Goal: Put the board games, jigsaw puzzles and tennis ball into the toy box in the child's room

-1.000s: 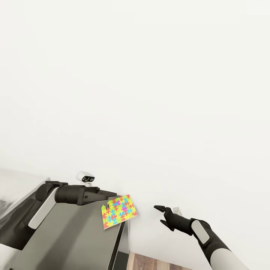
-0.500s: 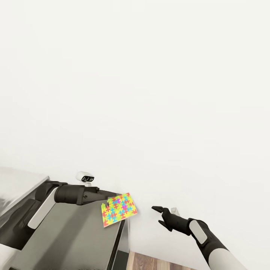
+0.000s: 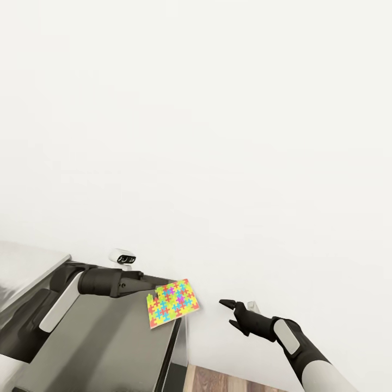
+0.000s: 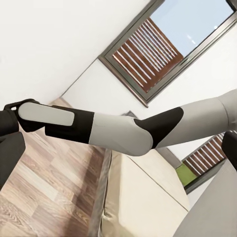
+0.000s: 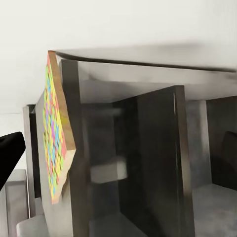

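From my head camera the white wall (image 3: 218, 120) takes up most of what I see. Low on my left is a dark grey cabinet (image 3: 114, 348) with a pale surface (image 3: 24, 258) beyond it, and a strip of wood floor (image 3: 228, 381) shows at the bottom edge.

My left arm (image 3: 65, 305) reaches out over the cabinet top. The left gripper (image 3: 155, 283) is open and empty beside one jigsaw puzzle (image 3: 173, 304), a flat square in yellow, pink, blue and green. The puzzle lies on the cabinet top at its far corner, sticking out over the edge.

My right arm (image 3: 310, 359) comes up from the lower right. The right gripper (image 3: 233, 313) has its two dark fingers spread apart with nothing between them, and it sits near the puzzle but clear of it.

The right wrist camera shows the puzzle (image 5: 57, 133) edge-on against the cabinet's dark panels (image 5: 153, 163), with its brown cardboard side visible.

The left wrist camera looks back at my right forearm (image 4: 108, 131), with a cream bed (image 4: 143, 197), wood floor (image 4: 44, 192) and a slatted window (image 4: 148, 52) behind it.
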Robot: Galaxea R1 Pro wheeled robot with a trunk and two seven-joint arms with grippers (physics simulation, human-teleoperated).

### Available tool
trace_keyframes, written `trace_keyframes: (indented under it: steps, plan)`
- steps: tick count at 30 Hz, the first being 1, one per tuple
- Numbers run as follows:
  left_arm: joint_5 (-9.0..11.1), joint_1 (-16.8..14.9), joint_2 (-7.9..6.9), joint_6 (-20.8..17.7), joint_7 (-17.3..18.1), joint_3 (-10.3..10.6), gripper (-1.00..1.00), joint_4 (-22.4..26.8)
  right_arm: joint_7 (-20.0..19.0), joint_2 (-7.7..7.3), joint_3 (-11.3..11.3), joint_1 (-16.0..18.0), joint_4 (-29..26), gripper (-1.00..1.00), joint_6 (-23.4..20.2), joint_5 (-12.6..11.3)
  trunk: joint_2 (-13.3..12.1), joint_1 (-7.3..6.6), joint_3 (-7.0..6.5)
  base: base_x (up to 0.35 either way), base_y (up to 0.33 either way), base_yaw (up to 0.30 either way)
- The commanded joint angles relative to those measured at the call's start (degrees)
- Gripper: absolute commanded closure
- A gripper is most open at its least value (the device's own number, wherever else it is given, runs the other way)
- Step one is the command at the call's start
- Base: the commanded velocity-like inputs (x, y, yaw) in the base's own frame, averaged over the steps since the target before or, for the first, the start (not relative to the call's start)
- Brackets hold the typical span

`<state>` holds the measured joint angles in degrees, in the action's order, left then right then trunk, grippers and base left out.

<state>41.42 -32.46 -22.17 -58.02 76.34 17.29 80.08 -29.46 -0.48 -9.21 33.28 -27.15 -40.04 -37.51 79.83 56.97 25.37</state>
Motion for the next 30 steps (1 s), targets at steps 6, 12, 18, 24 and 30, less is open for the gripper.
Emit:
trace_keyframes:
  steps: [6, 12, 18, 24, 30]
  plan:
    - [0.2, -0.1, -0.06, -0.5, 0.1, 0.1, -1.0, 0.0, -0.1, 0.03, -0.3, 0.0, 0.0, -1.0, -0.4, 0.0, 0.0, 0.0, 0.06, 0.0, 0.063, 0.0]
    - [0.3, -0.1, -0.06, -0.4, 0.1, 0.1, -1.0, 0.0, -0.1, 0.03, -0.3, 0.0, 0.0, -1.0, -0.4, 0.0, 0.0, 0.0, 0.06, 0.0, 0.126, 0.0]
    - [0.3, 0.0, -0.06, -0.3, 0.1, 0.1, -1.0, 0.0, -0.1, 0.04, -0.3, 0.0, 0.0, -1.0, -0.4, 0.0, 0.0, 0.0, 0.06, 0.0, 0.017, 0.0]
    - [0.3, -0.1, -0.06, -0.3, 0.1, 0.1, -1.0, 0.0, -0.1, 0.04, -0.3, 0.0, 0.0, -1.0, -0.4, 0.0, 0.0, 0.0, 0.06, 0.0, 0.163, 0.0]
    - [0.3, -0.1, -0.06, -0.3, 0.1, 0.1, -1.0, 0.0, -0.1, 0.04, -0.3, 0.0, 0.0, -1.0, -0.4, 0.0, 0.0, 0.0, 0.06, 0.0, 0.194, 0.0]
